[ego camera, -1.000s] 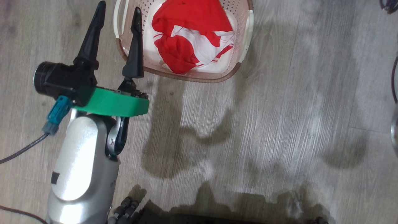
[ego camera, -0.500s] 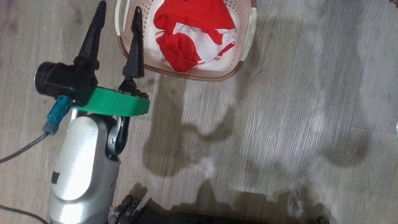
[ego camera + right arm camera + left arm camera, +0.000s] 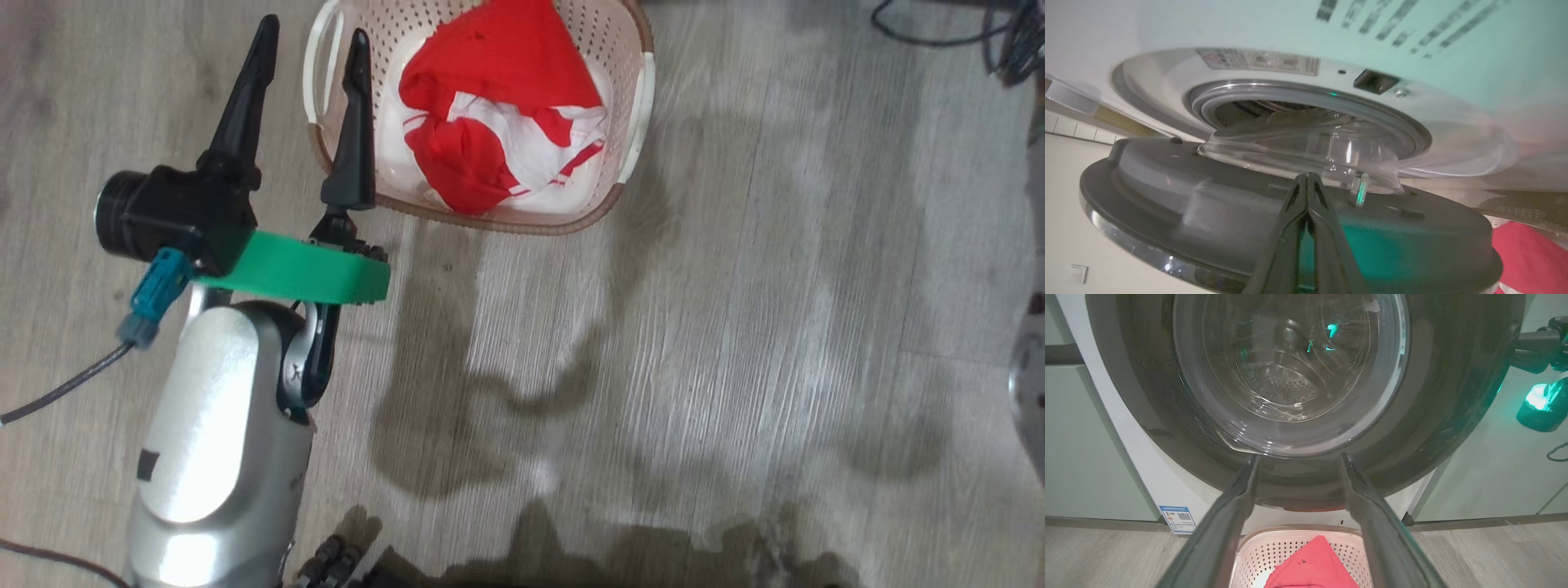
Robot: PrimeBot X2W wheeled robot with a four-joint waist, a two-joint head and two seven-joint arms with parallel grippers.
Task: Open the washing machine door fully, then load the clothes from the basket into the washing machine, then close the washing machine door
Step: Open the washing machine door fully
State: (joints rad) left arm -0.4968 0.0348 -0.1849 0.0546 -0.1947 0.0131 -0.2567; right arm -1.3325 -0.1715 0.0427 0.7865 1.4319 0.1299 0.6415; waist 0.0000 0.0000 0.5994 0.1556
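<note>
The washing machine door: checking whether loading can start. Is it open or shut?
Partly open: in the right wrist view the washing machine door stands away from the grey seal, a gap showing between them.

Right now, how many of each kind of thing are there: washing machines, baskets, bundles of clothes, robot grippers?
Washing machine: 1
Basket: 1
Clothes bundle: 1
Grippers: 2, the left gripper and the right gripper
Total: 5
</note>
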